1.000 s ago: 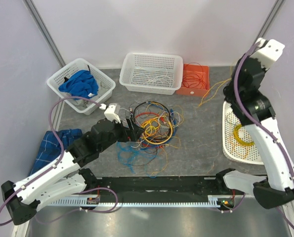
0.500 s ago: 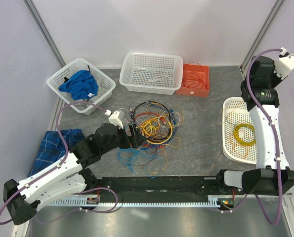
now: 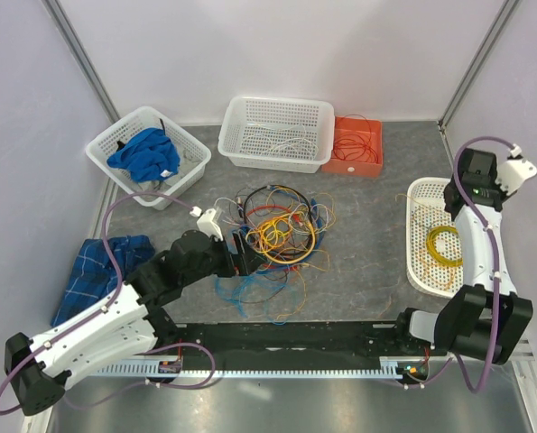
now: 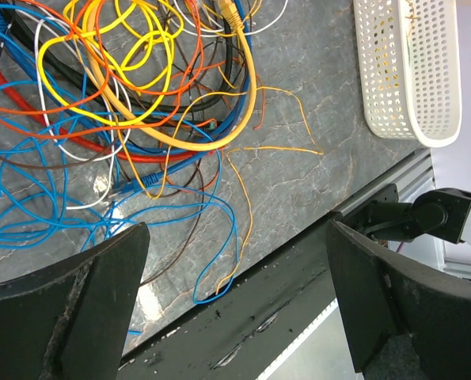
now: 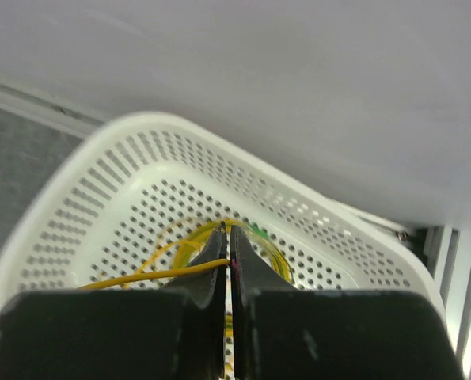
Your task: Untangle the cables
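light bright, even | shadows soft | glare on table (image 4: 298, 190) | right wrist view blurred

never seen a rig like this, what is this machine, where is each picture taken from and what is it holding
These are two robot arms bolted at the near edge of a table. The wide picture looks down from above and behind them. The other two come from a camera on each wrist, so each shows its own claw. In the middle lies a tangle of cables in yellow, orange, red, blue and black. The left claw is wide open above it, holding nothing. The right claw is shut on a thin yellow wire over a white basket at the right, where a yellow coil lies. At the back are an orange tray and a blue cloth.
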Motion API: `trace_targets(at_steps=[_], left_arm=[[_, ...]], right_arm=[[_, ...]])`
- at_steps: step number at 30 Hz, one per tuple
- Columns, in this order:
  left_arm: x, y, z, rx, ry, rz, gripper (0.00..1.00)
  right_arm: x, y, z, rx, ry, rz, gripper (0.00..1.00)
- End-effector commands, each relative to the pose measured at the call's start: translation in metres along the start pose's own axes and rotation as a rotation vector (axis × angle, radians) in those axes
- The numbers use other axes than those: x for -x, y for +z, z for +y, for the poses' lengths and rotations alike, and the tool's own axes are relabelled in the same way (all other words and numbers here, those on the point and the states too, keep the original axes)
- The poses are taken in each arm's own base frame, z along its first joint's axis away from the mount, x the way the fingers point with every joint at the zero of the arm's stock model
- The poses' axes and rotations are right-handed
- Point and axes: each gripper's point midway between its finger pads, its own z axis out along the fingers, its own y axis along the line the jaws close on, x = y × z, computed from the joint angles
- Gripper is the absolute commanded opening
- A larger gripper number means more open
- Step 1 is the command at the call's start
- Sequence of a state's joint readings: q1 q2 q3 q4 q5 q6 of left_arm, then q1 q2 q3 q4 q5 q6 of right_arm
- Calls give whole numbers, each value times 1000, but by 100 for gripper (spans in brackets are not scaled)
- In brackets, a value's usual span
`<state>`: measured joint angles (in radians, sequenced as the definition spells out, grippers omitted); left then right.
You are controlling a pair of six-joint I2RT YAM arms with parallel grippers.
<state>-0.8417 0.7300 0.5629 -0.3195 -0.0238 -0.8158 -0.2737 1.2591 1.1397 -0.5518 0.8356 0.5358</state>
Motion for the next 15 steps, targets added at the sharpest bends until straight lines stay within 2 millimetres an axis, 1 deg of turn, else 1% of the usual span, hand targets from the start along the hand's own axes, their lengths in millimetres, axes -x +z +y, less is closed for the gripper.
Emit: trace_targets(at_steps=[1, 2, 3, 4, 5, 6, 7, 8, 9, 10, 11, 12, 13, 15], left_arm=[[1, -1, -6, -33, -45, -12, 100], [-1, 0, -4, -30, -46, -6, 100], [-2, -1, -4, -30, -49, -6, 100], [-3, 0, -2, -26, -55, -1, 100], [-4, 1, -3, -27, -57, 0, 100], [-4, 1, -3, -27, -59, 0, 100], [-4, 1, -2, -24, -62, 1, 100], [-5, 2, -1, -21, -63, 4, 100], [-5, 3, -1, -22, -63, 5, 100], [-4, 3, -3, -24, -65, 3, 100], [-4, 4, -3, -23, -65, 4, 100], [-4, 5, -2, -16, -65, 6, 100], [-3, 5, -3, -17, -63, 3, 100], [-1, 7, -3, -10, -61, 2, 100]], right_arm=[[-44, 15, -9, 2, 42, 94, 0], [-59, 18, -13, -3, 25, 118, 2], [-63, 19, -12, 4, 24, 125, 13], [-70, 19, -10, 19, 25, 146, 36], [-72, 17, -8, 34, 28, 154, 45], [-64, 13, -5, 66, 63, 133, 54], [-65, 7, 1, 113, 92, 138, 60], [-60, 2, 5, 152, 118, 121, 69], [-41, -10, 10, 211, 179, 67, 73], [-38, -20, 19, 258, 194, 57, 78], [-32, -27, 24, 288, 210, 47, 79], [-29, -34, 29, 313, 212, 45, 80], [-26, -46, 40, 356, 206, 46, 80], [-28, -59, 51, 397, 199, 55, 81]])
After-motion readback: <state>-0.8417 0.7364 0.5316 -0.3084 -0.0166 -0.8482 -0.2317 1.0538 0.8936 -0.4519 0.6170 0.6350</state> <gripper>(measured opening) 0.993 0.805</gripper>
